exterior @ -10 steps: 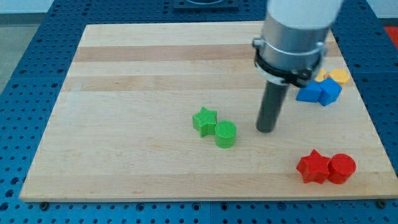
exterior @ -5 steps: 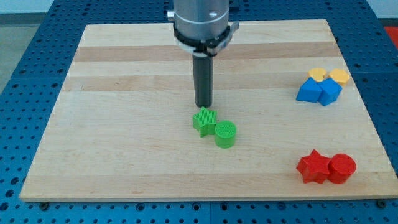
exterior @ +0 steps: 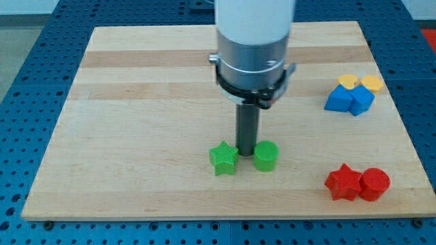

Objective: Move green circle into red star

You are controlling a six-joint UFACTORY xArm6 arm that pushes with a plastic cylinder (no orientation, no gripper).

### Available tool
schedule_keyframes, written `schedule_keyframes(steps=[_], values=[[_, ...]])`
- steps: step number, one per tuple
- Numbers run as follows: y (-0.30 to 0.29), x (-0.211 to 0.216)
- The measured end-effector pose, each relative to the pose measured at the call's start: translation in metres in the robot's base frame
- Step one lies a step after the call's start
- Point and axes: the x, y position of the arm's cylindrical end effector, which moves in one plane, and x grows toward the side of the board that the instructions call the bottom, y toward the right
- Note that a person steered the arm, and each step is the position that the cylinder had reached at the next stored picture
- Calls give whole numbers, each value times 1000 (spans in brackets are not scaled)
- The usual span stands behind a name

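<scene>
My tip (exterior: 246,152), a bare rod with no jaws to open or close, sits wedged between green plastic star (exterior: 223,158) at nine o'clock and green plastic circle (exterior: 266,156) at three, likely to shove the circle toward red plastic star (exterior: 343,182) at four o'clock.

My tip (exterior: 246,152) is being held down on the wooden board (exterior: 136,102), between two green blocks. The green star (exterior: 223,158) is lying just to the view's left of the tip, the green circle (exterior: 266,156) just to its right; the two greens are being kept apart by the rod. The red star (exterior: 343,182) and red circle (exterior: 374,184) are sitting touching, well to the tip's lower right. Two blue blocks (exterior: 349,99) and two yellow blocks (exterior: 360,83) are clustered far to its upper right.
</scene>
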Motion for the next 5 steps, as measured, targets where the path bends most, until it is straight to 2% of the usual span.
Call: schedule_keyframes(steps=[2,5], values=[[55,27],[63,30]])
